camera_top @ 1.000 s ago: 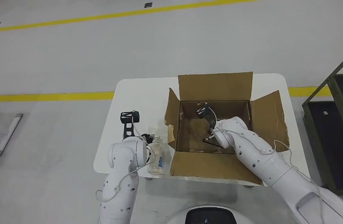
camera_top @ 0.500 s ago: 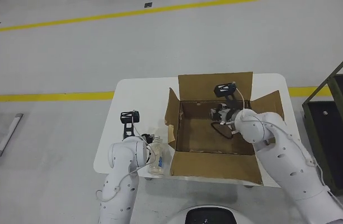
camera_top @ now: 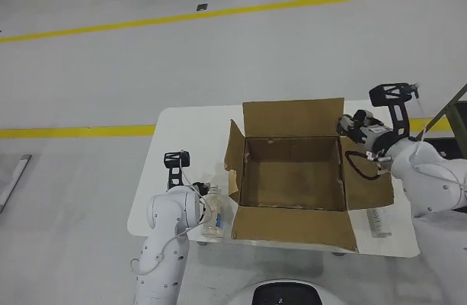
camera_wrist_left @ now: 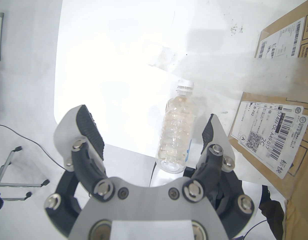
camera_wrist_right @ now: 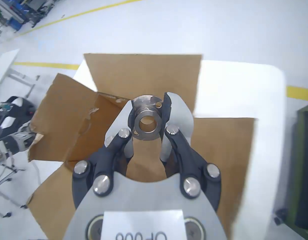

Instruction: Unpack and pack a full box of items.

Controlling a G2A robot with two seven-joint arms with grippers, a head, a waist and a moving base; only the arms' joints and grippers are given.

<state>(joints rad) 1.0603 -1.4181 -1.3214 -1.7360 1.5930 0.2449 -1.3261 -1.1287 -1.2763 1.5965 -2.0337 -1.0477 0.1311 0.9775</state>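
Note:
The open cardboard box (camera_top: 294,175) stands in the middle of the white table (camera_top: 187,130). My right gripper (camera_wrist_right: 147,112) is shut on a metal flanged ring (camera_wrist_right: 146,122), held in the air above the box's right flap (camera_wrist_right: 219,146). In the top view that right gripper (camera_top: 350,126) hangs at the box's back right corner. A clear plastic bottle (camera_wrist_left: 177,131) lies on the table left of the box (camera_wrist_left: 268,138), cap pointing away. My left gripper (camera_wrist_left: 147,116) hovers open over the bottle (camera_top: 212,210), which sits close to one finger (camera_wrist_left: 210,131).
A small clear item (camera_top: 378,221) lies on the table right of the box. A dark green rack (camera_top: 446,175) stands beside the table's right end. The table's front edge runs just behind the bottle's base. A grey pipe (camera_top: 11,183) lies on the floor far left.
My right gripper has risen out of the box with the metal ring and swung right and back, over the right flap. The left arm and the bottle have not moved.

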